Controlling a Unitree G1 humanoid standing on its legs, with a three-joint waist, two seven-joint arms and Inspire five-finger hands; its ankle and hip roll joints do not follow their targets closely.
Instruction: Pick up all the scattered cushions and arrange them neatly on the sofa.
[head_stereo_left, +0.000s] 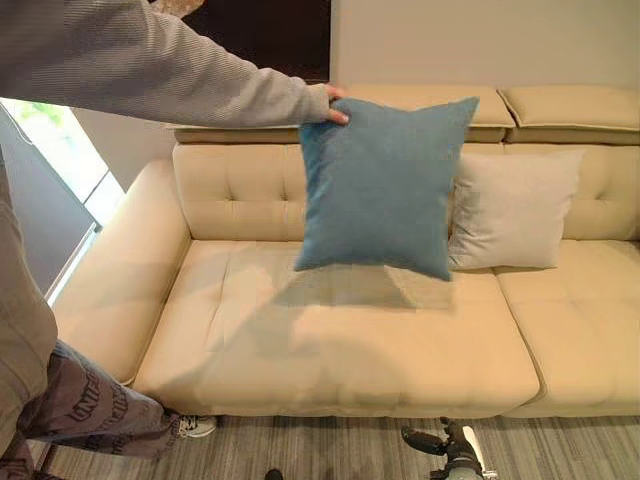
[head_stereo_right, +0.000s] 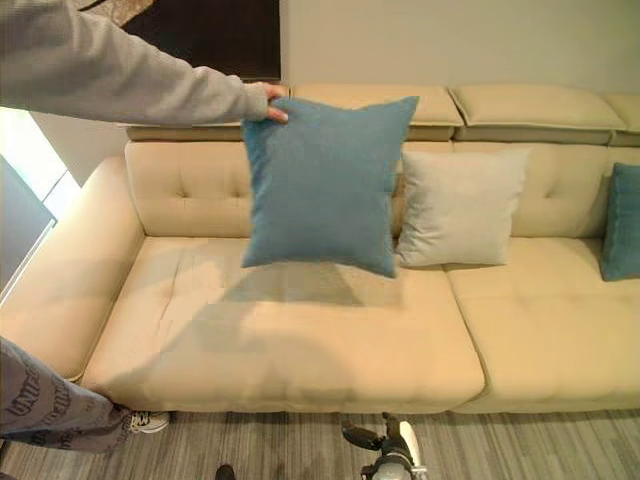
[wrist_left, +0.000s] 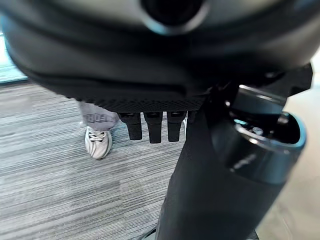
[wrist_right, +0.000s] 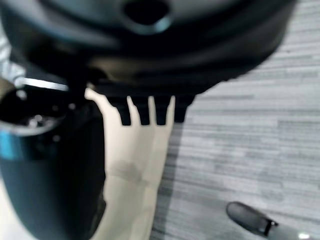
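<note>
Nearest the robot lies a grey striped floor (head_stereo_left: 330, 445). The left robot hand (wrist_left: 152, 125) hangs over that floor in its wrist view, its dark fingers straight and holding nothing; past them stands a person's grey-and-white shoe (wrist_left: 97, 142). The right robot hand (wrist_right: 147, 112) hangs just beside the cream front of the sofa, above the same grey floor, its fingers likewise straight and empty.

Beyond the floor stands a wide cream sofa (head_stereo_left: 330, 350) with smooth seat pads, a buttoned back and flat headrests along the top. Its left armrest (head_stereo_left: 120, 270) curves down toward a bright window (head_stereo_left: 60, 150) at the left of the room; a pale wall (head_stereo_left: 480, 40) rises behind the sofa, with a dark picture (head_stereo_left: 270, 35) to its left.

A person in a grey ribbed sleeve (head_stereo_left: 150, 70) and patterned trousers (head_stereo_left: 90, 410) stands at the left and reaches across. The person's hand (head_stereo_left: 335, 105) pinches the upper left corner of a blue cushion (head_stereo_left: 385, 185), which hangs tilted in the air above the left seat pad, clear of the sofa, casting a soft shade on the pad below. It is square, plain and matte.

Farther back, a cream cushion (head_stereo_left: 512, 208) leans upright against the sofa back. In the right eye view a second blue cushion (head_stereo_right: 622, 222) stands against the back at the far right edge.
</note>
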